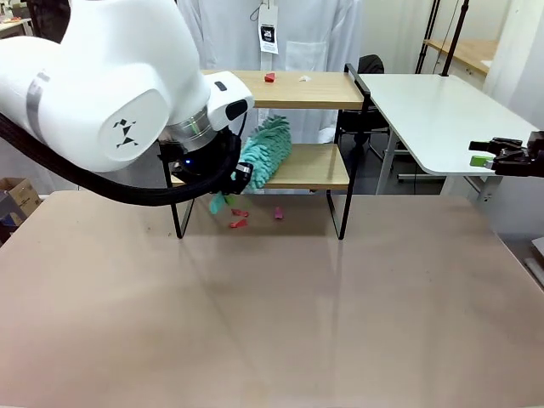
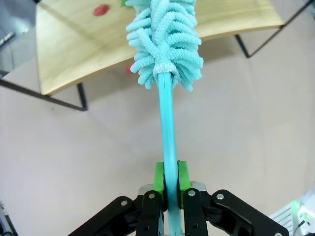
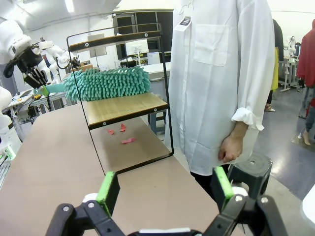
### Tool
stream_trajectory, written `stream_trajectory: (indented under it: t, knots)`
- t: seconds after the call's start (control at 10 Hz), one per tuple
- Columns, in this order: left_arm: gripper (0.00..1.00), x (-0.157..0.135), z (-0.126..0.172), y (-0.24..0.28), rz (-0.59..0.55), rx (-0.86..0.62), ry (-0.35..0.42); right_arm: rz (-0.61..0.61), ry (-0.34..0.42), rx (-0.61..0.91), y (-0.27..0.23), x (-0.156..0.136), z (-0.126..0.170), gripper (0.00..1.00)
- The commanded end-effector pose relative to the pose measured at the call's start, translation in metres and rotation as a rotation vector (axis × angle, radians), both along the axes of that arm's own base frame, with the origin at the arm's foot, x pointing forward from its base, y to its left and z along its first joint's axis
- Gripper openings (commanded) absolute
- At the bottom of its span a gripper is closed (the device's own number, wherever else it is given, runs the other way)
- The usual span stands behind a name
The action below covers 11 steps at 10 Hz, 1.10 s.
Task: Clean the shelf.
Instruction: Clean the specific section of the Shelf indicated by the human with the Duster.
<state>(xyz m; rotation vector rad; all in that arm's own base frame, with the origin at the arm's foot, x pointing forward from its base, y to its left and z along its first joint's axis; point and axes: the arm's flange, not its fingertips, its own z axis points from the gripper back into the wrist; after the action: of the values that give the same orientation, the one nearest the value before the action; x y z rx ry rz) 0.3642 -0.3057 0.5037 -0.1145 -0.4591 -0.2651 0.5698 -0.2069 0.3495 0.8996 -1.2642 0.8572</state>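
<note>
The shelf stands at the table's far side, two wooden boards in a black frame. My left gripper is shut on the teal handle of a fluffy teal duster, whose head lies on the lower board. In the left wrist view the green pads of the left gripper clamp the handle. A red scrap lies on that board. The top board holds a red scrap and a white bit. My right gripper hangs open off the table's right side, fingers wide apart around the gripper's middle.
Red scraps lie on the table under the shelf, with one more beside them. A person in a white coat stands behind the shelf. A white side table stands at the back right. The near tabletop is bare.
</note>
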Motion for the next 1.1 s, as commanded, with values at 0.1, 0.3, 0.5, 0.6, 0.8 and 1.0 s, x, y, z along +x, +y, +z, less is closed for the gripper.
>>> stream_trajectory:
  t: [0.1,0.3,0.5,0.6,0.8,1.0]
  knots:
    - [0.13,-0.009,-0.006,0.023,0.09,0.056,-0.022,0.002,-0.004,-0.002,0.002,0.001,0.003,1.0]
    - [0.13,-0.01,-0.008,0.048,0.147,0.108,-0.02,0.002,-0.004,-0.002,0.002,0.001,0.003,1.0]
    - [0.13,-0.018,-0.004,0.072,0.235,0.193,-0.057,0.002,-0.004,-0.002,0.002,0.001,0.003,1.0]
    - [0.13,-0.026,0.002,0.08,0.275,0.233,-0.104,0.002,-0.004,-0.002,0.002,0.001,0.003,1.0]
    - [0.13,-0.041,0.012,0.081,0.315,0.301,-0.187,0.002,-0.004,-0.002,0.002,0.001,0.003,1.0]
    - [0.13,-0.06,0.017,0.065,0.193,0.266,-0.245,0.002,-0.004,-0.002,0.002,0.001,0.003,1.0]
